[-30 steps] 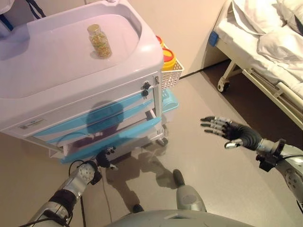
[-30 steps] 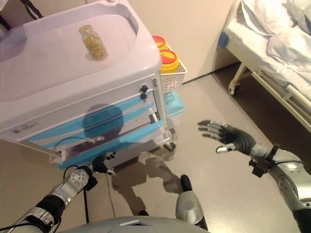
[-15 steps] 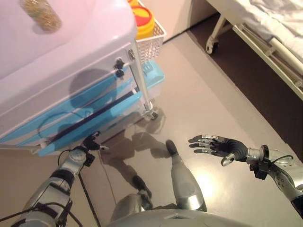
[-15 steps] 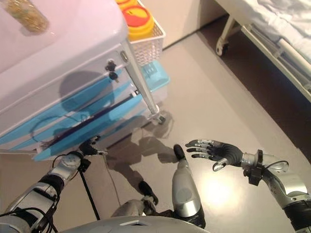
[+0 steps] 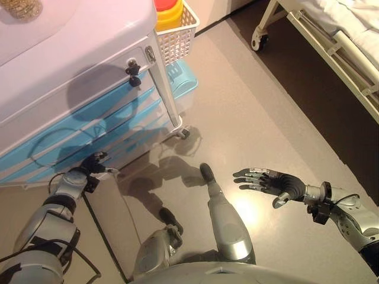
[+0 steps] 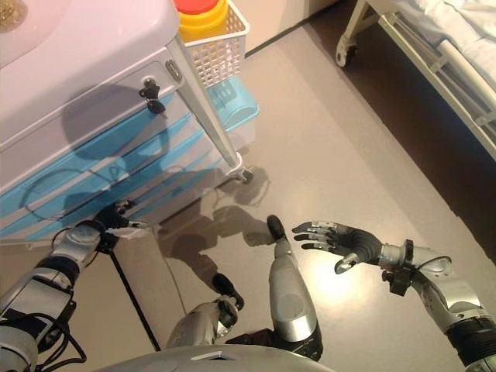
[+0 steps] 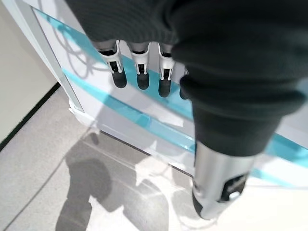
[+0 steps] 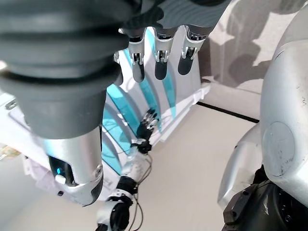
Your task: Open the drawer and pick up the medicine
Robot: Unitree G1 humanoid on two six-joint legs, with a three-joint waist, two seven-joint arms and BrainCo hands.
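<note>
Medicine, a clear bottle [image 5: 19,7] of yellowish capsules, stands on the white top of a wheeled cart [image 5: 89,44], right at the upper edge of the head views and only partly visible. Below the top, the cart's front carries a keyed lock [image 5: 132,66] near its right corner and a stack of drawers [image 5: 71,133] with light-blue handle strips; whether the lowest drawer is ajar cannot be judged from these pictures. The robot's left hand [image 5: 93,164] reaches in low at the bottom drawers, its fingers [image 7: 138,72] straight and relaxed, their dark tips just in front of the blue-striped panel and gripping nothing. Whether the tips touch the drawer front cannot be told. The right hand [image 5: 274,182] hangs well apart from the cart, out over the grey floor [image 5: 254,112] on the robot's right side, palm turned inward, fingers spread and loose, thumb pointing down, holding nothing. A white wire basket [image 5: 173,36] hooks onto the cart's right side and holds a yellow container with a red lid [image 6: 200,13]. A light-blue bin [image 5: 182,83] sits beneath the basket beside the cart's caster. A hospital bed [image 5: 331,41] with a white frame and bedding crosses the upper right corner.
</note>
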